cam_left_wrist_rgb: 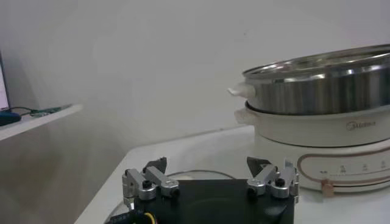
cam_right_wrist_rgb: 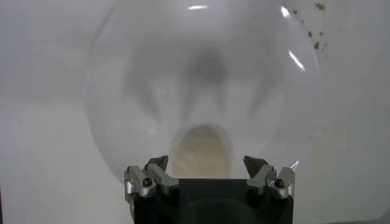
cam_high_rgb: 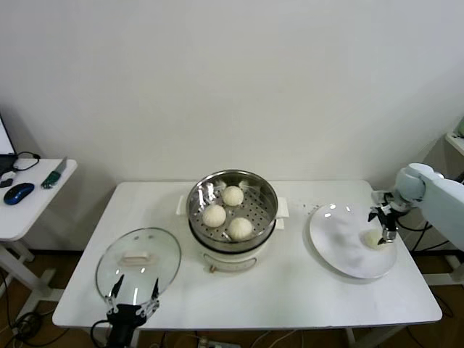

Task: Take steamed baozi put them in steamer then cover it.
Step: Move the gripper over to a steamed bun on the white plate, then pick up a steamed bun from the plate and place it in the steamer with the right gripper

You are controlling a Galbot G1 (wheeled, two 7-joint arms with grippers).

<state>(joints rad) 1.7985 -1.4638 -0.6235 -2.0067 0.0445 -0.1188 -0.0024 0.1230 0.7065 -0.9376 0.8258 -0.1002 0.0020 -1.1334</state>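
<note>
White table (cam_high_rgb: 304, 290), open right gripper (cam_high_rgb: 383, 226) seemingly straddling last baozi (cam_high_rgb: 373, 238)

We see even, bright overhead light in the head view, soft shadows only. Glare spots on the white plate (cam_high_rgb: 348, 243) and the cover (cam_high_rgb: 138, 261). Right wrist view is hazy, the plate (cam_right_wrist_rgb: 201, 79) washed out; left wrist view dimmer, soft-focused.

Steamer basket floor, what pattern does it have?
Rows of small round holes in shiny steel, clearest in the head view.
</note>
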